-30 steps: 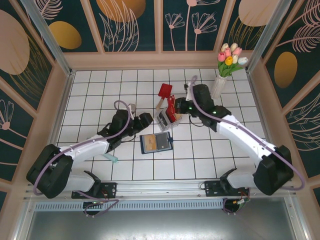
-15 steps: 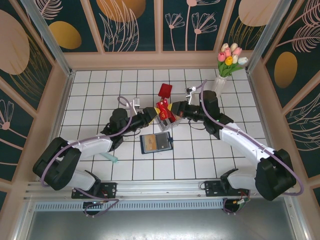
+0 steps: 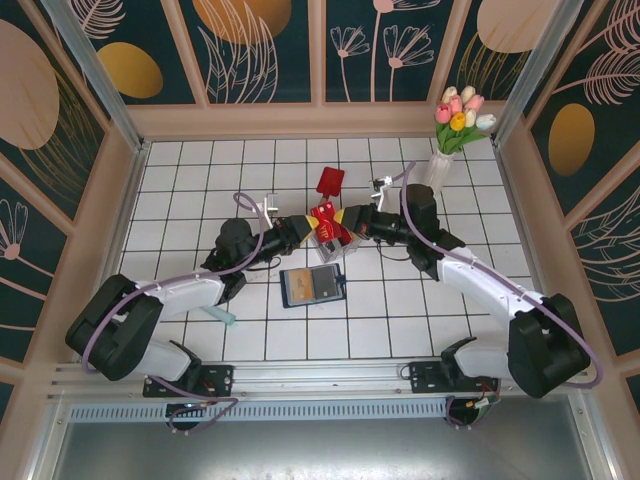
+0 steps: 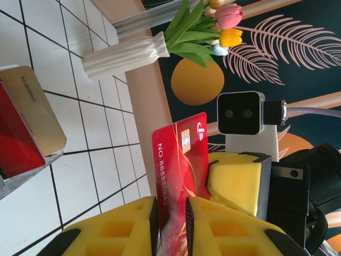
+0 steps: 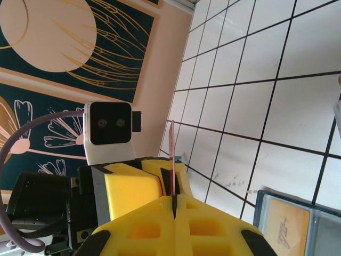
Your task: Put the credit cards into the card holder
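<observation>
**Left gripper point(image 4: 170, 212) has swung in from the left and is closing on a thin red plastic credit card point(image 4: 179, 160) at mid-desk.**
The right gripper point(image 5: 174, 198) pinches that card, shut on its edge; the open dark navy card holder point(image 3: 312, 285) lies just nearer on the white tiled desk point(image 3: 190, 170).

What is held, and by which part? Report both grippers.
Thin red plastic credit card: left gripper is still closing around the end opposite its chip; right gripper pinches a long edge.

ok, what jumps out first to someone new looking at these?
The red card held mid-air at table centre, pinched by the right gripper while the left gripper closes around it. Just nearer lies the open card holder; tulips stand in the far right corner.
</observation>
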You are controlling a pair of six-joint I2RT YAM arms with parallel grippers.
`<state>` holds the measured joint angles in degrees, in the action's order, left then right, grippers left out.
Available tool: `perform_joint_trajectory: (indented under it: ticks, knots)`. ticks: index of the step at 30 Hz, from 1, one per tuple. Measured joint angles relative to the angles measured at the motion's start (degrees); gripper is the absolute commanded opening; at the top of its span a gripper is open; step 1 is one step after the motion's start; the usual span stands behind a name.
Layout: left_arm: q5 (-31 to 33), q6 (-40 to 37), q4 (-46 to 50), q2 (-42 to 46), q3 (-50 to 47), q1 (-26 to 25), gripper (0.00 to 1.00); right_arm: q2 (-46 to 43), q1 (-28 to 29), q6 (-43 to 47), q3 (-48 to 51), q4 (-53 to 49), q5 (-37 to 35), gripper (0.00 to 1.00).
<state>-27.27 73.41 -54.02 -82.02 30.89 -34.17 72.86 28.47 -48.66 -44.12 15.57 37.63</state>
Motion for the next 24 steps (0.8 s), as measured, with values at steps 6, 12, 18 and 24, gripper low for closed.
perform_joint_trajectory:
  ticks: [6, 12, 18, 24]
  knots:
    - [-0.20, 0.28, -0.33, 0.31, -0.92, 0.09, 0.03, 0.90, -0.07, -0.24, 0.04, 0.50, -0.15, 0.04]
    - [0.46, -1.14, 2.45, 3.08, -2.29, 0.07, 0.00, 0.61, -0.22, 1.60, 1.46, -1.70, -3.02, 0.33]
    - [4.70, -6.64, 15.37, 8.57, -7.43, 0.04, 0.00, -1.90, 0.17, 6.64, 6.67, -9.73, -12.76, 0.38]
    - [12.07, -10.40, 25.18, 12.24, -12.57, -2.38, 0.00, -1.11, 4.63, 7.89, 13.18, -11.54, -17.94, 0.39]
